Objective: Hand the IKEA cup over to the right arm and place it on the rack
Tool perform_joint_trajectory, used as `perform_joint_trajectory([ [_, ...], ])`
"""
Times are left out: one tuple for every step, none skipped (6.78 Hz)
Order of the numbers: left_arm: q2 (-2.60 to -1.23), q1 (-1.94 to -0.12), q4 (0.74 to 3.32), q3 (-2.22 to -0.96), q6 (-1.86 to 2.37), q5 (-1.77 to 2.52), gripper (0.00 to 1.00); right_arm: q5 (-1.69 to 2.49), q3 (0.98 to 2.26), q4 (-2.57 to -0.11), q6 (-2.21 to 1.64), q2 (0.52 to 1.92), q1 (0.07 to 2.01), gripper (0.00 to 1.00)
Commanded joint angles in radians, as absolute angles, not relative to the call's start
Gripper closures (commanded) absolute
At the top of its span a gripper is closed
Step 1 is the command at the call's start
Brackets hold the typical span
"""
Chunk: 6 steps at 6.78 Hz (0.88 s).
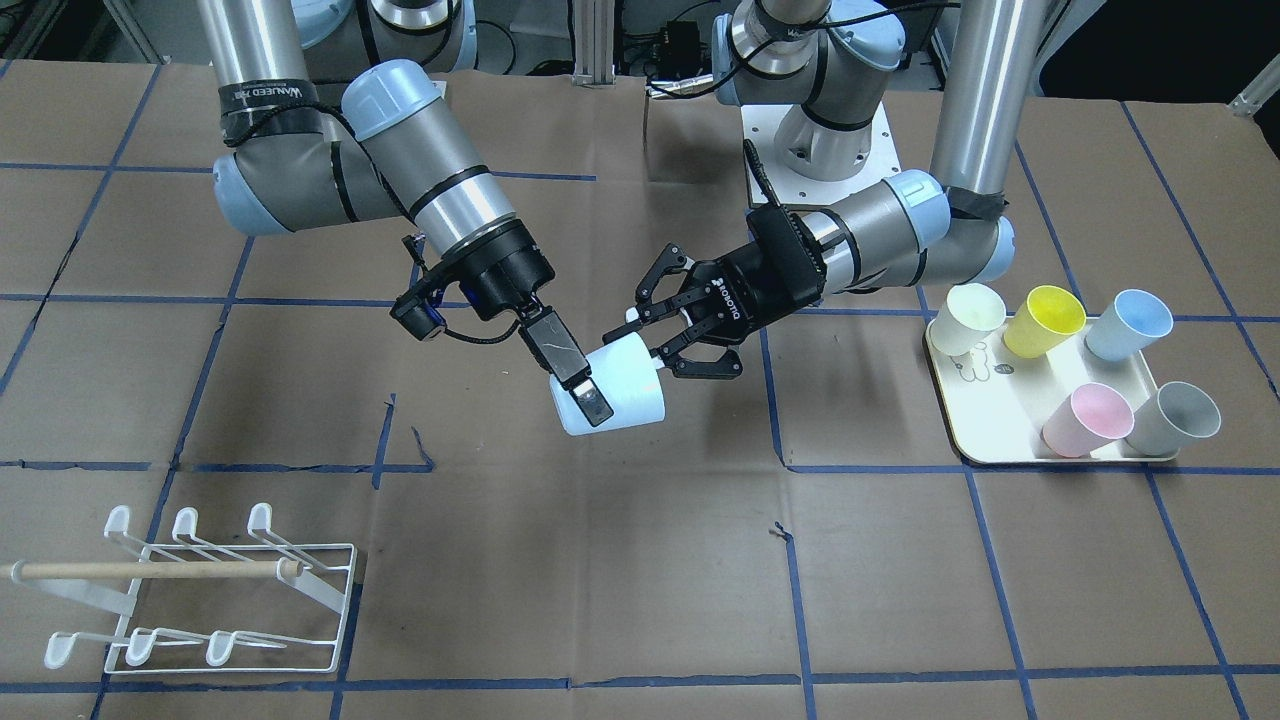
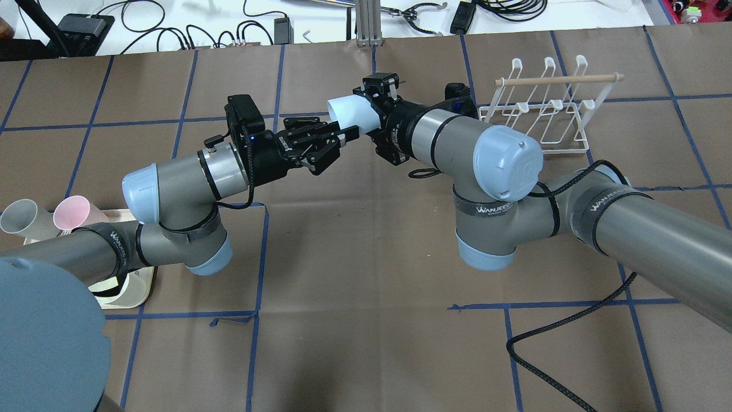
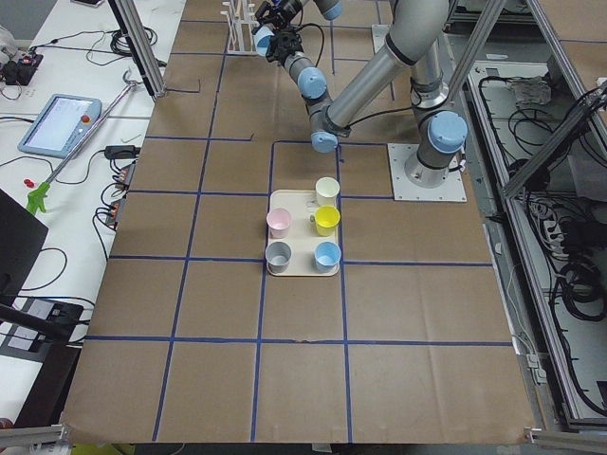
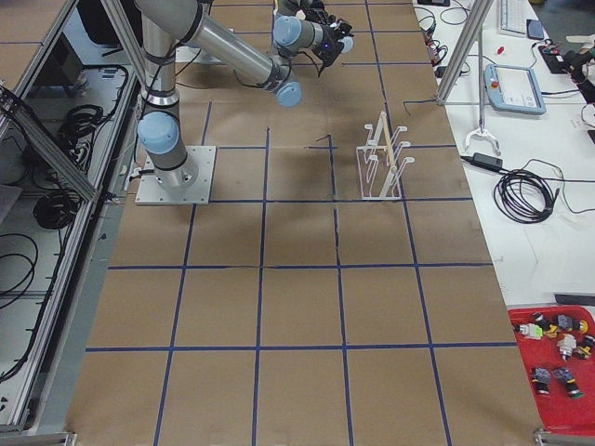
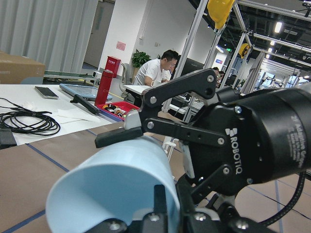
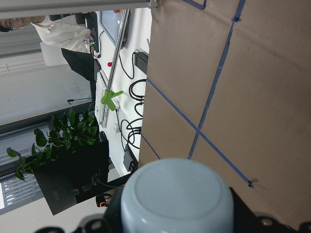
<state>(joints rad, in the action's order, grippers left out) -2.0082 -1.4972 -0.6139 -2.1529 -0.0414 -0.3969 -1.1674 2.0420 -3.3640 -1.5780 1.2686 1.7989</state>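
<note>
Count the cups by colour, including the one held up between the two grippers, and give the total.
Cream cup: 1
Yellow cup: 1
Light blue cups: 2, tray cup and held cup
Pink cup: 1
Grey cup: 1
Total: 6

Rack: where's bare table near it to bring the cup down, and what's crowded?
Bare table runs from the rack toward the centre and on to the tray. Crowded: the tray, holding five cups, and the air above centre, where the right end effector and left end effector meet at the cup.
</note>
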Motion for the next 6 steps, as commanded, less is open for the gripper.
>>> perform_joint_trajectory([
  [-2.011,-1.497,-0.615,-2.126,-0.011,-0.407,0.02,-1.17,2.013,-3.363,-1.566,1.266,1.795,0.59],
  [-1.997,-1.496,-0.618,-2.125,-0.005,-0.405,0.01,-1.175,1.984,-3.361,-1.56,1.262,1.786,0.62],
  [-1.987,-1.476,-0.621,-2.137,0.003,-0.402,0.01,-1.18,1.967,-3.359,-1.507,1.262,1.776,0.62],
  [-1.97,-1.432,-0.623,-2.157,0.005,-0.396,0.01,-1.18,1.96,-3.359,-1.429,1.262,1.729,0.64],
  [-1.964,-1.36,-0.626,-2.18,0.008,-0.375,0.01,-1.183,1.957,-3.358,-1.319,1.264,1.686,0.64],
  [-1.951,-1.324,-0.624,-2.175,0.029,-0.356,0.01,-1.183,1.948,-3.358,-1.184,1.264,1.659,0.64],
])
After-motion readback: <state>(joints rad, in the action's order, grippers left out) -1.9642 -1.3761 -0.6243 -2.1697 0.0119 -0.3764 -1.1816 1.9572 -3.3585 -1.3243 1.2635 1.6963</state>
